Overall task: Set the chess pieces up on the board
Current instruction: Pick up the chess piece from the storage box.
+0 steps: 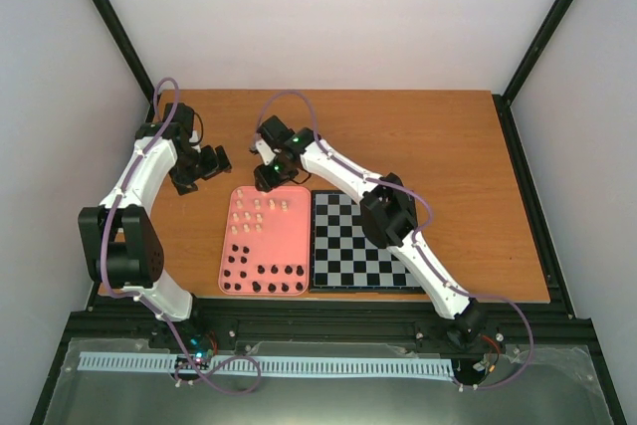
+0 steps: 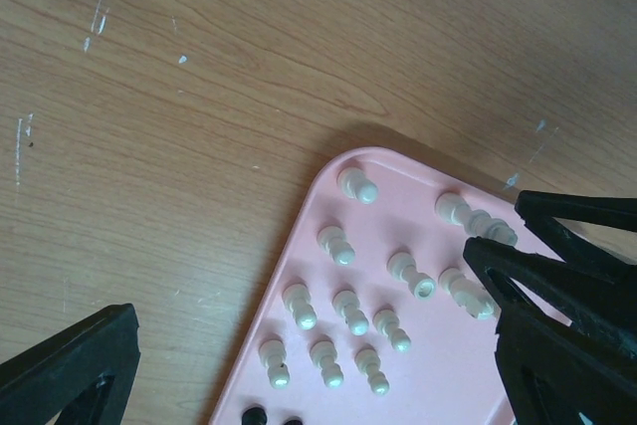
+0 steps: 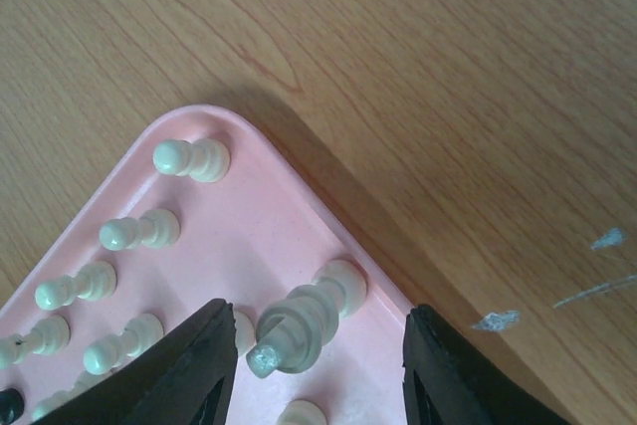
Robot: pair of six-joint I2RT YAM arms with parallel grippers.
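Pink tray (image 1: pixel 282 238) on wooden desk (image 1: pixel 428 146), flush against left edge of chessboard (image 1: pixel 343 251). Cream chess pieces (image 1: pixel 257 214) upright in far half of tray, black chess pieces (image 1: pixel 264 278) in rows along near half. No piece on any visible board square; far right part of board hidden under right arm, so unconfirmed there. Reads as under way: some cream pieces already gone from the tray, the rest and all the black ones left to move.

Right tool (image 1: pixel 269 178) low over the tray's far rim. From the right wrist view: jaws apart, straddling a tall cream piece (image 3: pixel 304 320) standing just inside that rim, a sliver of gap on each side, no contact seen. Cannot tell king from queen at this angle. Judged as a later pick in hand, grip not yet made.

Left tool (image 1: pixel 204 164) off the tray, above bare desk near the tray's far left corner, jaws wide apart, holding nothing.

Left to do, by judgement: clamp, lift, carry across to the board, then repeat for every other piece still in the tray, cream and black.
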